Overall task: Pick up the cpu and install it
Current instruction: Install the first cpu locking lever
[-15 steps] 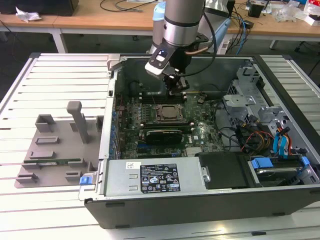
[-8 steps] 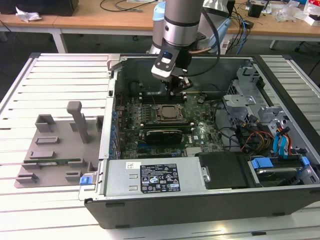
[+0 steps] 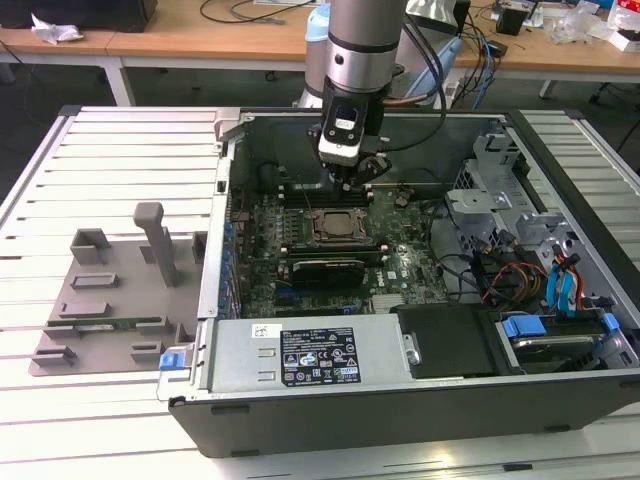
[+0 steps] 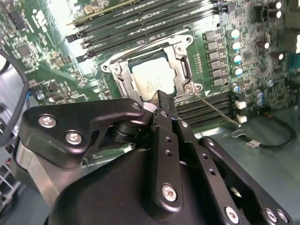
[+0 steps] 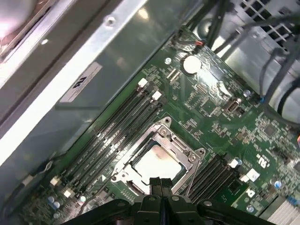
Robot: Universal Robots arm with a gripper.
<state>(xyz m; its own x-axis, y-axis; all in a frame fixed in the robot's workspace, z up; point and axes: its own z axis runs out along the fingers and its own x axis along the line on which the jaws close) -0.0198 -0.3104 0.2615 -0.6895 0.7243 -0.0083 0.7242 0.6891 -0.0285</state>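
The claw [image 3: 352,183], clenched on nothing, is held low inside the open case [image 3: 230,200], just above the cpu [image 3: 338,225]. In the first wrist view the chip is seen seated in the socket frame [image 5: 187,150] on the motherboard [image 5: 220,117], its pale top uncovered. Whether it is touched by the fingertips cannot be told. Memory slots [image 5: 117,126] are ranged on both sides. A grey tray [image 3: 110,300] is laid on the bench [image 3: 120,150], at the exterior view's left.

back: wooden desks [image 3: 190,40] (cables [image 3: 240,12] on top) | base: white slatted table [image 3: 110,150] | grey floor [image 3: 60,85]
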